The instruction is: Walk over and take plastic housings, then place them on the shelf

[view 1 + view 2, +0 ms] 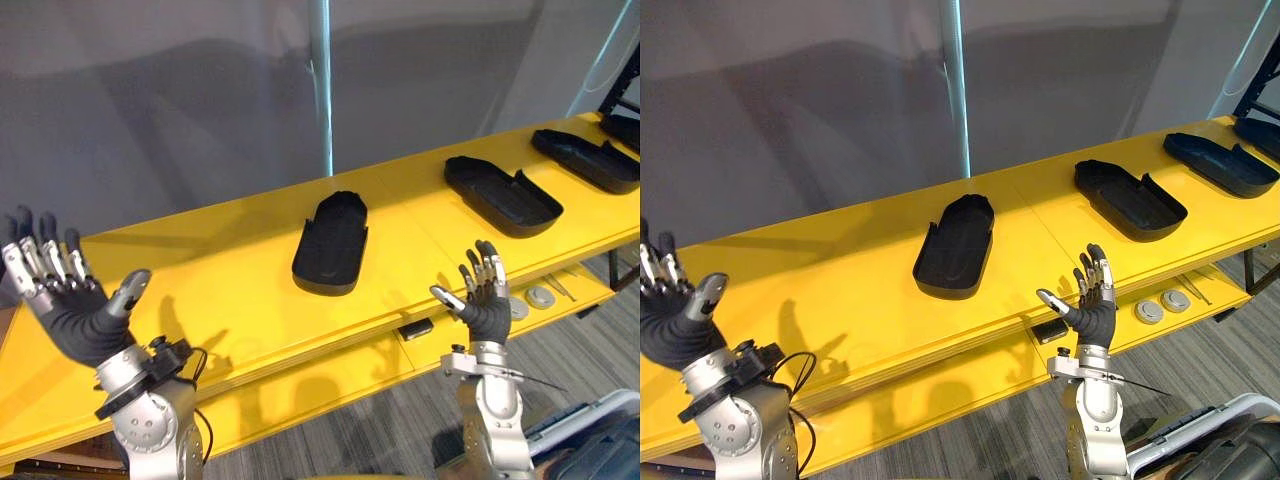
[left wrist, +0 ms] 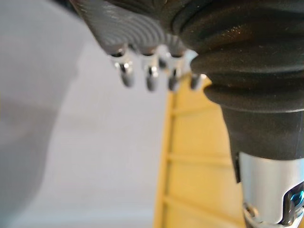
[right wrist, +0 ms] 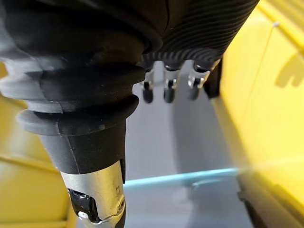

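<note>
on the yellow table (image 1: 220, 300) four black plastic housings lie in a row: the nearest housing (image 1: 332, 243) between the two raised hands, the middle housing (image 1: 502, 195), the far housing (image 1: 585, 158) and a fourth one off to the right. the left hand (image 1: 75, 315) and the right hand (image 1: 488, 310) hover in front of the table's near edge, fingers spread, holding nothing.

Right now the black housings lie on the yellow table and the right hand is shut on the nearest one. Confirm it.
Not quite. The black housings do lie on the yellow table, but the right hand is open and holds nothing, raised apart from the nearest one, as the left eye view shows.
</note>
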`<state>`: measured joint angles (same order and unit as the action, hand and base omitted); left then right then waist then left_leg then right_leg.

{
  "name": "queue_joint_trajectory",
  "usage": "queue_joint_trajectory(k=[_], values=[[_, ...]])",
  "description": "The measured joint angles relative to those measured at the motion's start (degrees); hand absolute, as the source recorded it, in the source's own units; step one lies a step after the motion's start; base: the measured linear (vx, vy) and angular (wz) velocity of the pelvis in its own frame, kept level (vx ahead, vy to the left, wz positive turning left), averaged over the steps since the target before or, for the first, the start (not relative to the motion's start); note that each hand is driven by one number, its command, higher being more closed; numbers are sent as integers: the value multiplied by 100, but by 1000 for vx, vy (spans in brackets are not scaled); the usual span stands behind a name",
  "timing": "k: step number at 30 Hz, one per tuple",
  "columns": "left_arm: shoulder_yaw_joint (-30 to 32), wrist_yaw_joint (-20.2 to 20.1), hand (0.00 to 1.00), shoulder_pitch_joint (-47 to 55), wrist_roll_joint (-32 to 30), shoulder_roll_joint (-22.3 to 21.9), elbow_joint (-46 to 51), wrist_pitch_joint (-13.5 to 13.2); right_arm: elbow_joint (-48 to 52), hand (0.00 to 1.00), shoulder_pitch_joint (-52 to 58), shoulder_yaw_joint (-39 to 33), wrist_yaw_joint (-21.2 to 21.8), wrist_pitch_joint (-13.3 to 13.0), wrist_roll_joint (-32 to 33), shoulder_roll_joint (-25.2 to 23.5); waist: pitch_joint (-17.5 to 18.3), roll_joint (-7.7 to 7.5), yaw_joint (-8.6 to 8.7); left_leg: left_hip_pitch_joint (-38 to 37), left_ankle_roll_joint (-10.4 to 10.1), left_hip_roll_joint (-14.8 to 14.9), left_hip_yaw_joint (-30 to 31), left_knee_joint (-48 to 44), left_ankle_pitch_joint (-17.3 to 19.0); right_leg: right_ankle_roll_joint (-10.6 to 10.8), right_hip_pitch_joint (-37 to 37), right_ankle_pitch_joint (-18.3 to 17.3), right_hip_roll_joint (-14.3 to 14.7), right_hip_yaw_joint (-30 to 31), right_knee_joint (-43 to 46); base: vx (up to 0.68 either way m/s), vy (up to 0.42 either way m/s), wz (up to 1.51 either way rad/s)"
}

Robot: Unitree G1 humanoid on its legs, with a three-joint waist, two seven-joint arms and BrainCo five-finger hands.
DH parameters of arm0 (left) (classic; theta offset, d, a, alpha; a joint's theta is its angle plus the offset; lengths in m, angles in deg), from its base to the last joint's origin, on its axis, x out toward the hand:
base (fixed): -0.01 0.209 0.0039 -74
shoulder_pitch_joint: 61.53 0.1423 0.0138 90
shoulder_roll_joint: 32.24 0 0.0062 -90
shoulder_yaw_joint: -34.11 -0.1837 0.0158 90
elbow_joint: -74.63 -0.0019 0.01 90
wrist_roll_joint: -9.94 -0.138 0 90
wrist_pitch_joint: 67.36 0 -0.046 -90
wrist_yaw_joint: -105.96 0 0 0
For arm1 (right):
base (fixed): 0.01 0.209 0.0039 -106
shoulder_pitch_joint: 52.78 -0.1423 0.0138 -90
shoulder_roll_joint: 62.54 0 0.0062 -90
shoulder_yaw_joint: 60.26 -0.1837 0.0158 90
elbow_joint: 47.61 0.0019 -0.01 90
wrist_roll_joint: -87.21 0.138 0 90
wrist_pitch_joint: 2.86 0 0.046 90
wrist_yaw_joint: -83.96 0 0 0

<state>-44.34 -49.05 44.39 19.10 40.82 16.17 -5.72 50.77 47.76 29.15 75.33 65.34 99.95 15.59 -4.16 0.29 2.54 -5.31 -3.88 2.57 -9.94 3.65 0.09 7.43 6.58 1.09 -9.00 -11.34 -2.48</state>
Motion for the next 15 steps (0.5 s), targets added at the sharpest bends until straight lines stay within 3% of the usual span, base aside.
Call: queue_joint_trajectory(k=[3, 4, 10, 15], values=[[181, 0, 0, 5, 10, -13, 0, -147, 0, 0, -4, -19, -148, -97, -18, -61, 4, -60, -36, -7, 8, -15, 66, 17, -5, 0, 58, -5, -14, -125, -4, -16, -5, 14], [379, 90, 0, 3, 5, -196, 0, -211, -9, 0, -70, -36, -300, -197, -17, -89, -78, -228, -166, -9, -4, -18, 155, 87, -58, -19, 67, -46, -12, -253, -2, -8, -4, 8], [379, 86, 0, -2, -3, -196, 0, -209, -43, 0, 2, -77, -249, -197, 8, -101, -160, -263, -160, -72, -4, -18, 160, 82, -61, -20, 120, -46, -22, -254, 21, 0, 0, 0], [457, 214, 0, -32, -87, -188, -100, -35, -41, 0, 183, -548, 483, -179, 920, -338, -631, -313, -155, 100, 58, -101, 230, -132, -55, 42, -78, -141, -194, -262, 425, -53, 22, 4]])
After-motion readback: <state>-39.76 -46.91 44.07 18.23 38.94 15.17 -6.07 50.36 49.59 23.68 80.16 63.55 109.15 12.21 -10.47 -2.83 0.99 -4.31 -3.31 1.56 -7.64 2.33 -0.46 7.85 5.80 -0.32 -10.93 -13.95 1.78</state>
